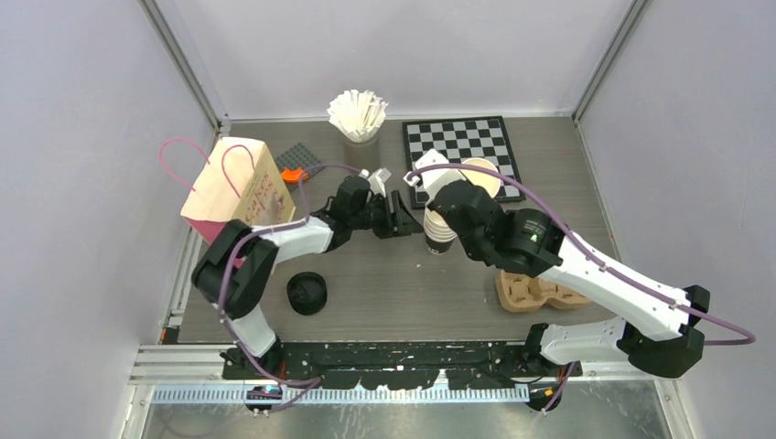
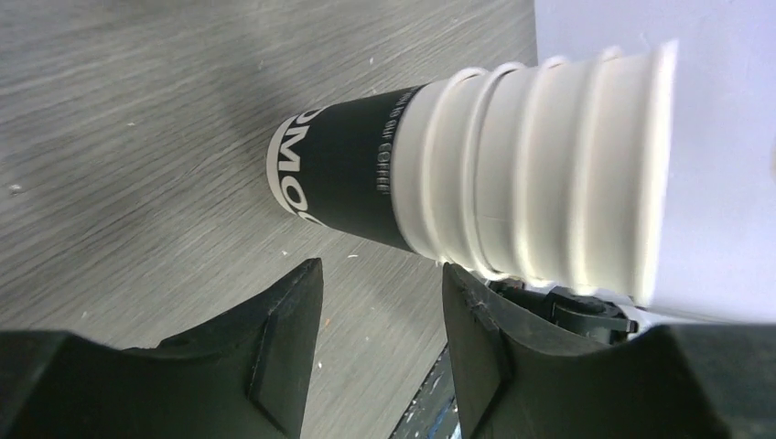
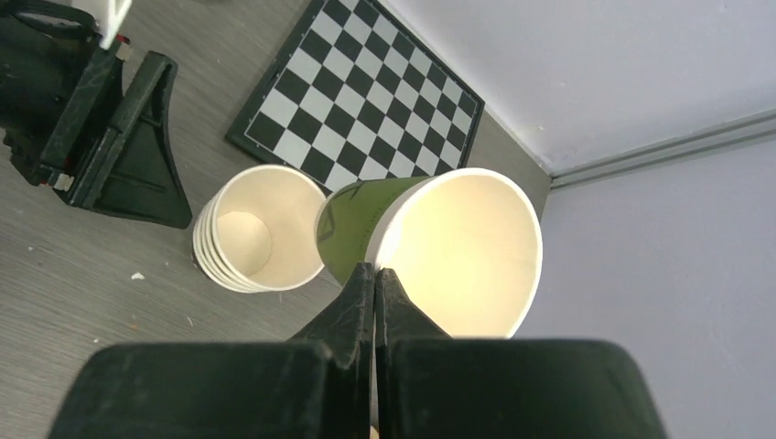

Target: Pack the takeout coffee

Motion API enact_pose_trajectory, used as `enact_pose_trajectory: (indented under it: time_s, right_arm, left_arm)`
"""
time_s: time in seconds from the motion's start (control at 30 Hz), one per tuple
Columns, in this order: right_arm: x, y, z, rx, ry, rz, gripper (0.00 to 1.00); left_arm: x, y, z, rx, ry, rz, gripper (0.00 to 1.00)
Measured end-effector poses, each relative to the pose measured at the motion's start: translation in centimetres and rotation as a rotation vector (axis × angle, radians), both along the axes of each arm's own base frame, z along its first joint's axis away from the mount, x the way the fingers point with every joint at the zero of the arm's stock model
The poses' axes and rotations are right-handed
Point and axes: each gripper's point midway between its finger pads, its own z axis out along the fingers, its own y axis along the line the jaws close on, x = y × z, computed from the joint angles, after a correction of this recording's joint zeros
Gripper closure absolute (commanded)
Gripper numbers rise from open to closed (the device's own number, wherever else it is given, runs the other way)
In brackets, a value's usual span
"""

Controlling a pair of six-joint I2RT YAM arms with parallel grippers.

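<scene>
Okay, right tool (image 3: 373, 273) is clenched, its fingertips pinched together on the rim wall of a dark olive-green paper cup (image 3: 439, 247). The cup is white inside, has no lid, and is tilted with its mouth toward the wrist camera. Just beside that tool a stack of nested paper cups (image 3: 261, 229) stands on the grey wood-grain bench (image 3: 91, 302). It is close to the held cup; whether they touch can't be told.

Left tool (image 2: 382, 268) is part open, released, gripping nothing. The stack sits just ahead of its fingertips, apart from them. The stack's outer cup is dark with white lettering, cut off and only partly readable, with ribbed white rims above it.

In the top view the right tool's tips are hidden under its own wrist. A black round plastic lid (image 1: 307, 293) lies flat, well apart from the left tool, toward the arm bases. A black-and-white chessboard (image 3: 366, 101) lies beyond the right tool.
</scene>
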Motion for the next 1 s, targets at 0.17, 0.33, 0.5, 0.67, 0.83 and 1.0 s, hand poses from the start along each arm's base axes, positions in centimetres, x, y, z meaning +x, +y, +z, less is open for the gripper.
enact_pose_trajectory:
  time_s: [0.17, 0.33, 0.5, 0.67, 0.83, 1.0]
  right_arm:
    - [-0.8, 0.5, 2.3, 0.072, 0.003, 0.030, 1.00]
    - [-1.9, 3.7, 2.8, 0.173, 0.040, 0.144, 1.00]
    - [-2.2, 8.1, 0.5, 0.238, 0.099, 0.253, 1.00]
    - [-2.3, 11.6, -6.6, 0.145, 0.223, 0.318, 1.00]
    - [-2.6, 14.5, -13.0, 0.036, 0.326, 0.373, 1.00]
    - [-3.0, 16.1, -16.5, -0.026, 0.372, 0.404, 0.98]
  left_arm:
    - [0.9, 3.1, 6.2, 0.047, -0.150, 0.090, 0.41]
    - [1.2, 8.8, 15.9, 0.093, -0.381, 0.258, 0.33]
    - [-0.4, 15.5, 22.2, 0.189, -0.530, 0.433, 0.28]
    - [-3.3, 20.8, 23.4, 0.326, -0.583, 0.540, 0.27]
    - [-6.1, 24.1, 23.3, 0.410, -0.606, 0.589, 0.27]
    - [-8.5, 26.3, 24.1, 0.400, -0.675, 0.641, 0.27]
